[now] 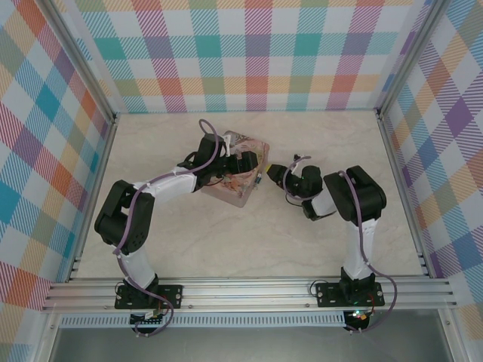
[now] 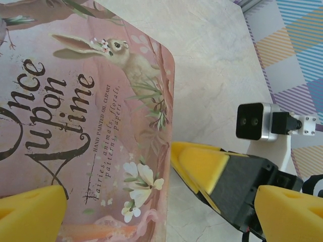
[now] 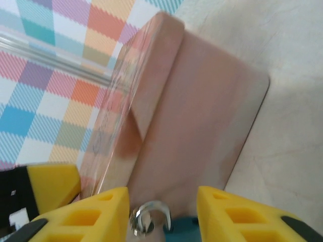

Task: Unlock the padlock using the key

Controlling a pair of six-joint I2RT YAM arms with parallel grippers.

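Top external view: both arms bent in toward the middle of the table (image 1: 302,249), close together at the pink tin (image 1: 235,194).
Left gripper (image 1: 240,161): over the far part of the tin, fingers (image 2: 30,212) spread wide and holding nothing, one above the printed lid, the other out past the tin's right edge.
Tin: flat on the table, lid up, with a rabbit picture and lettering on top.
Padlock (image 3: 181,226): at the tin's right side, silver shackle pointing toward the pink wall, blue body mostly cut off by the frame edge.
Right gripper (image 3: 161,201): just right of the tin, fingers apart, still short of the padlock.
Key: too small to pick out.
Step in hand: probably reaching for the padlock, ahead of key insertion.
Next move: calls for a firm hold on the blue body with the keyhole exposed, then the key tip lined up squarely and turned gently.
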